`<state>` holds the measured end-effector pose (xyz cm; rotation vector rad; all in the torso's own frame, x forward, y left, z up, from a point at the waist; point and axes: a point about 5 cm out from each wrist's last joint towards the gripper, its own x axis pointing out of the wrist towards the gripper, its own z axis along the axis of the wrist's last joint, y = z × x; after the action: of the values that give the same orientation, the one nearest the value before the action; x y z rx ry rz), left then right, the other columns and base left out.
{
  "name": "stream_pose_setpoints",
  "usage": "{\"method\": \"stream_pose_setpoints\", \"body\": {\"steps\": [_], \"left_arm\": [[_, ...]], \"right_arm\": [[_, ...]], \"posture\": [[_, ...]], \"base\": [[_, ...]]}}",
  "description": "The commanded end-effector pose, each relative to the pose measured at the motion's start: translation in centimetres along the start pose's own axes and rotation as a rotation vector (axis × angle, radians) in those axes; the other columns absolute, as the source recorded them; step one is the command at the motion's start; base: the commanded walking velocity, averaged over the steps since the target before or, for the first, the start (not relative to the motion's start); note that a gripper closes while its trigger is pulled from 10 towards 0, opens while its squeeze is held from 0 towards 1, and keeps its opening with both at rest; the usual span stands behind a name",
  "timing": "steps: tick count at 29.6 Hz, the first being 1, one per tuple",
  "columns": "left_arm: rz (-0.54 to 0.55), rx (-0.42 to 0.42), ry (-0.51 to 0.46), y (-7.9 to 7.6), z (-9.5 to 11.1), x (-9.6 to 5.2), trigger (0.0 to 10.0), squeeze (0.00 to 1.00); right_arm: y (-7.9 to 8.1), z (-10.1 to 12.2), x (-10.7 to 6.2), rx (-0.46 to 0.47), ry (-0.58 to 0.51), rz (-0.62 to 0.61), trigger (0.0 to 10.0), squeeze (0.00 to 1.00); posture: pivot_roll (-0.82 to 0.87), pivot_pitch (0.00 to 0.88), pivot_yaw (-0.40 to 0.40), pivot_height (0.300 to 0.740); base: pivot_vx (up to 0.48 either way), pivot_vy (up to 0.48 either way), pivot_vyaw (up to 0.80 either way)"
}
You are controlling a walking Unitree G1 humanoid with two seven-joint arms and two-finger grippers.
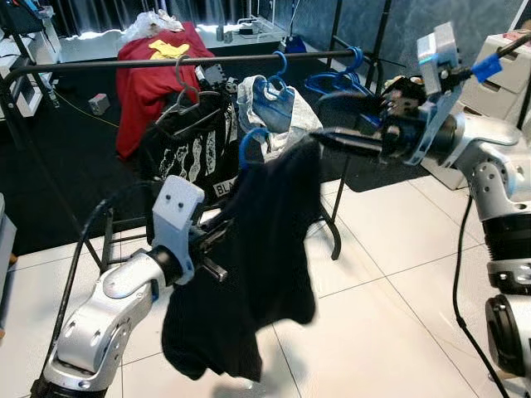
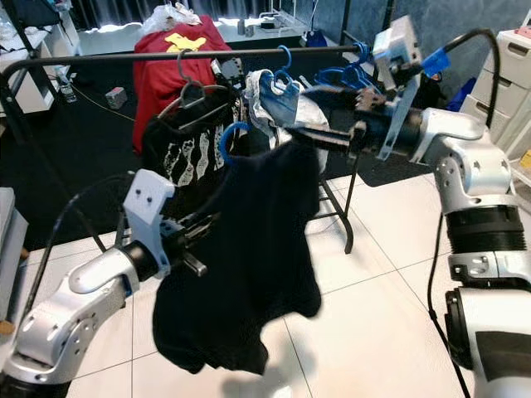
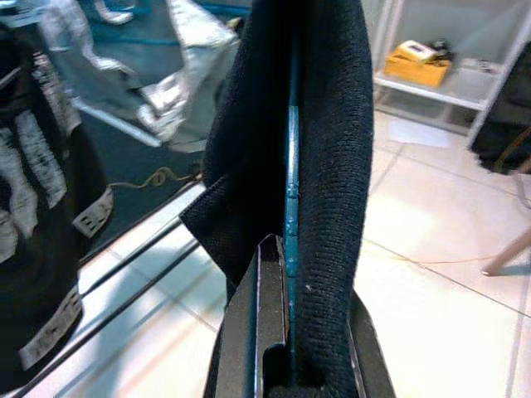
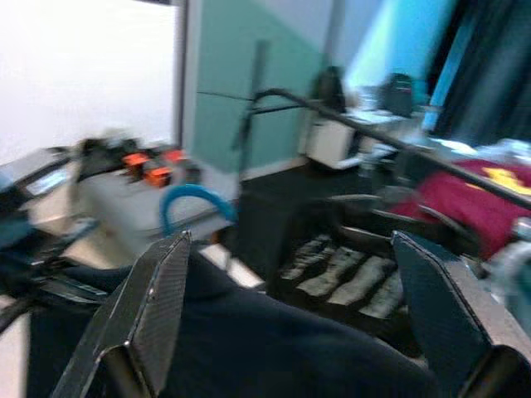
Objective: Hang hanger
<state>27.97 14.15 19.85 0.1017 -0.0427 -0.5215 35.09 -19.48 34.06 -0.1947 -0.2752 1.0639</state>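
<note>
The left gripper (image 3: pixel 290 365), low in the left of the head view, is clamping its jaws nearly closed on the blue hanger (image 1: pixel 250 143), pinching the hanger's thin bar together with the black shirt (image 1: pixel 249 274) draped over it. The shirt is hanging down through the middle of the frame above the white tiled floor (image 1: pixel 390 315), and the hanger's blue hook is poking up at its top, just below the black clothes rail (image 1: pixel 166 62) and not on it. From the upper right, the right gripper (image 4: pixel 290 315) is reaching in at the shirt's top edge with its jaws spread wide, the two fingers (image 4: pixel 145 307) sitting well apart over the dark cloth and gripping nothing. On the rail, a printed black shirt (image 1: pixel 187 145), a grey garment (image 1: pixel 274 112) and spare blue hangers (image 1: pixel 340 79) are hanging; a red garment (image 1: pixel 153 79) is showing behind.
</note>
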Motion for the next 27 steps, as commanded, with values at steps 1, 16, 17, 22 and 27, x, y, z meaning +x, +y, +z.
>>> {"method": "stream_pose_setpoints", "body": {"steps": [1, 16, 17, 22, 27], "left_arm": [[0.019, 0.038, -0.029, 0.4, 0.6, -0.2, 0.0, 0.0], [0.421, -0.126, -0.051, 2.0, -1.9, -0.9, 10.0, 0.0], [0.421, -0.126, -0.051, 2.0, -1.9, -0.9, 10.0, 0.0], [0.652, -0.157, 0.047, 1.5, -5.6, -4.1, 10.0, 0.0], [0.784, -0.176, 0.065, 1.3, -6.9, -6.3, 10.0, 0.0]], "right_arm": [[-0.2, 0.6, 0.1, -0.021, -0.02, -0.013, 10.0, 1.0], [1.3, -9.9, 1.2, 0.305, 0.033, -0.458, 10.0, 0.0], [1.3, -9.9, 1.2, 0.305, 0.033, -0.458, 10.0, 0.0], [7.0, -16.5, 1.3, 0.453, 0.151, -0.443, 10.0, 0.0], [8.8, -18.1, 0.3, 0.422, 0.21, -0.424, 10.0, 0.0]], "posture": [[-0.09, 0.07, 0.012, 0.74], [-0.09, 0.076, 0.002, 0.74], [-0.09, 0.076, 0.002, 0.74], [-0.08, 0.079, -0.002, 0.74], [-0.08, 0.08, -0.007, 0.74]], "base": [[0.0, 0.0, 0.0], [0.0, 0.0, 0.0], [0.0, 0.0, 0.0], [0.0, 0.0, 0.74], [0.0, 0.0, 0.74]]}}
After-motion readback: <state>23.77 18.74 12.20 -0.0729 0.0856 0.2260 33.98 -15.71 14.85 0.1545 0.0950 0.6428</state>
